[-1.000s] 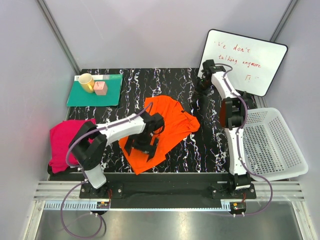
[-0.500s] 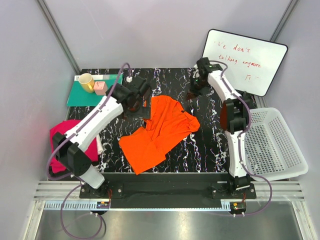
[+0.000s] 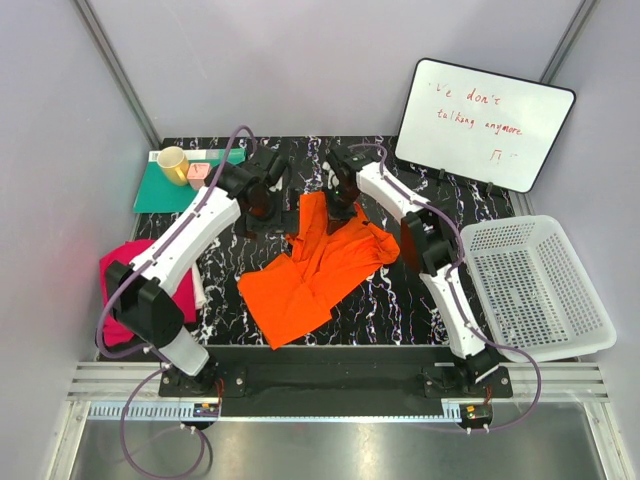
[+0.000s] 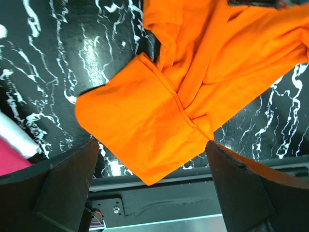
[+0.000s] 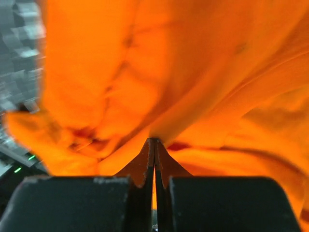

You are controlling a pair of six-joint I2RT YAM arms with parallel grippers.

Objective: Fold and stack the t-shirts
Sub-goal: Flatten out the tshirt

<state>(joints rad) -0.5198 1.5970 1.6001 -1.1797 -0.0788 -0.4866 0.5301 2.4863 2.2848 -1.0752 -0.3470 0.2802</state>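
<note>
Top external: rumpled orange t-shirt (image 3: pixel 318 265)

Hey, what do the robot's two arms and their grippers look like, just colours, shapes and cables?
Both arms, left arm and right arm, have white tubular links joined by black joints, each trailed by a looping mauve cable. The left gripper and right gripper are black; the right's fingers taper to thin tips.

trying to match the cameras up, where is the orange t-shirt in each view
top external: orange t-shirt mid-table, right gripper holding its far edge.
left wrist: the shirt fills the centre and upper right.
right wrist: the shirt fills nearly the whole frame, pinched in the gripper.
shared landmark: black marbled tabletop, in top and left wrist views.
</note>
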